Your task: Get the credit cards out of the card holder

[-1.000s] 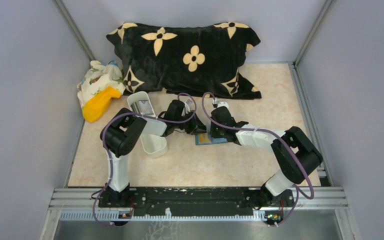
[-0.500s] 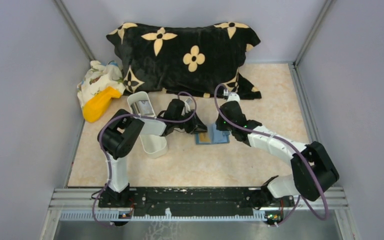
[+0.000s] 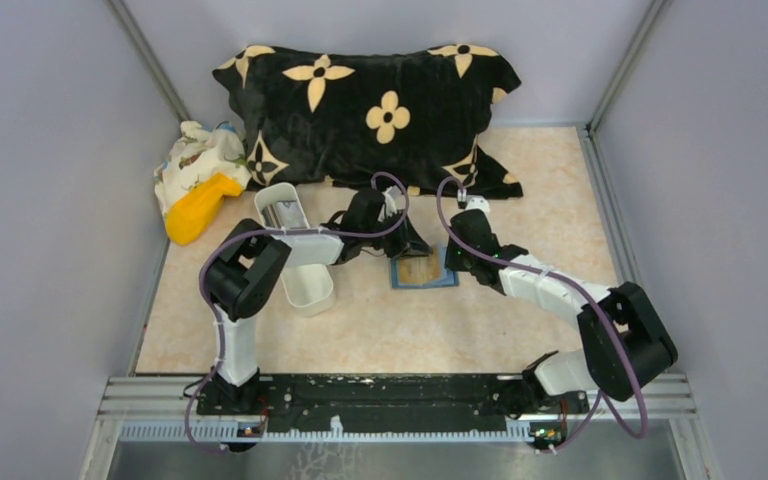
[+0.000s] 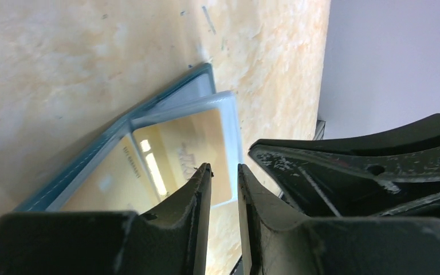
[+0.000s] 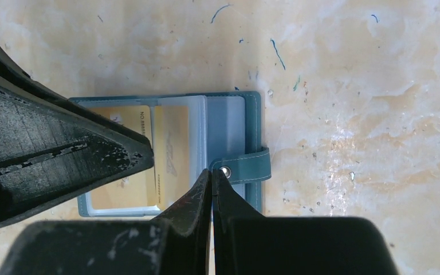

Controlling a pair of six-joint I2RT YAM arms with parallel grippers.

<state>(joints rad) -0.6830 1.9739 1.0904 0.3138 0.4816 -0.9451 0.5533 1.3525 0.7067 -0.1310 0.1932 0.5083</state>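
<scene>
The blue card holder (image 3: 423,271) lies open on the table, its tab (image 5: 250,166) out to one side. Tan credit cards (image 5: 171,150) sit inside its clear sleeves, and also show in the left wrist view (image 4: 192,140). My left gripper (image 3: 413,249) hovers at the middle of the holder's far edge, its jaws a narrow gap apart with nothing between them (image 4: 223,167). My right gripper (image 3: 456,264) is shut, its tips (image 5: 212,172) at the holder's right half beside the tab's snap. No dark grey or silvery card shows in the holder.
A long white tray (image 3: 297,262) stands left of the holder, under my left arm. A black flowered pillow (image 3: 375,110) lies behind. A yellow object (image 3: 200,206) and a patterned cloth (image 3: 196,153) lie at the far left. Grey walls close in both sides.
My left gripper has risen and moved slightly right and back, and is now at the holder's far edge. My right gripper has shifted right across the holder, now at its right edge.
</scene>
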